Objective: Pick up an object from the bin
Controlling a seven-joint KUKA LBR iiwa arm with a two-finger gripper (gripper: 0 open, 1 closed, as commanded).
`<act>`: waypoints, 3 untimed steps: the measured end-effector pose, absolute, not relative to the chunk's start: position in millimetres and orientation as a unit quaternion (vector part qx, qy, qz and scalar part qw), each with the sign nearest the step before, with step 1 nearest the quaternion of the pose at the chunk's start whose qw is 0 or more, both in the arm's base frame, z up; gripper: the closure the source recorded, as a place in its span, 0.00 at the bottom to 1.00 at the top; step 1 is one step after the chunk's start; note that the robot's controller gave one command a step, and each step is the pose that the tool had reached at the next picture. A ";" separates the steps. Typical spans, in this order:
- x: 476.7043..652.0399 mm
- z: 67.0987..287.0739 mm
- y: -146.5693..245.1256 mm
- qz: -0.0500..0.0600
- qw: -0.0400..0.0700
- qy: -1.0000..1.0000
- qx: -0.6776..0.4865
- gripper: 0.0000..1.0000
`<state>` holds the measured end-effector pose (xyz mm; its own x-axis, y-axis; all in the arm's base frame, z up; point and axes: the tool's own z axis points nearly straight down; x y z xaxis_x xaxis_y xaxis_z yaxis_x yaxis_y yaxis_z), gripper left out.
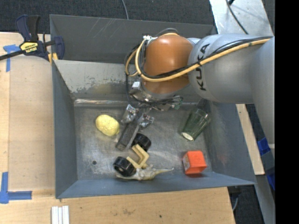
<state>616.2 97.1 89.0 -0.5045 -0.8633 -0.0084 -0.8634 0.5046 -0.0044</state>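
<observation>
Arm (pixel 233 69): one silver arm, entering from the right and lying across the far right part of the bin (pixel 63 125).
Wrist: bent downward over the far middle of the bin floor, capped by a rounded orange cover (pixel 166 62); yellow cables (pixel 212 54) run along the arm and loop round the cover's left side.
Tool (pixel 137 117): hangs below the cover, pointing down at the floor just left of the bin's centre line; whether it is parted or closed cannot be told, and nothing can be seen gripped in it.
Dark grey bar (pixel 125 136): the tool's flat slanted finger, reaching down from the wrist, its near end pointing to the near left.
Yellow lump (pixel 107 125): rounded, lemon-like, just left of the bar.
Black roller (pixel 141 142): short, dark, just right of the bar's near end.
Near heap: a beige bracket (pixel 139 157), a second black roller (pixel 123 166) and a pale twig-like piece (pixel 152 173), close together by the near wall.
Green glass (pixel 195 124): on its side, right of the tool, mouth toward the near left.
Orange block (pixel 194 163): near right corner, well apart from the tool.
</observation>
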 end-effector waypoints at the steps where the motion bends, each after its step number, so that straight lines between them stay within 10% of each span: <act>1: 615.0 98.2 96.6 0.001 0.001 0.867 -0.497 1.00; 3: 617.3 130.7 96.8 -0.001 0.004 0.868 -0.497 1.00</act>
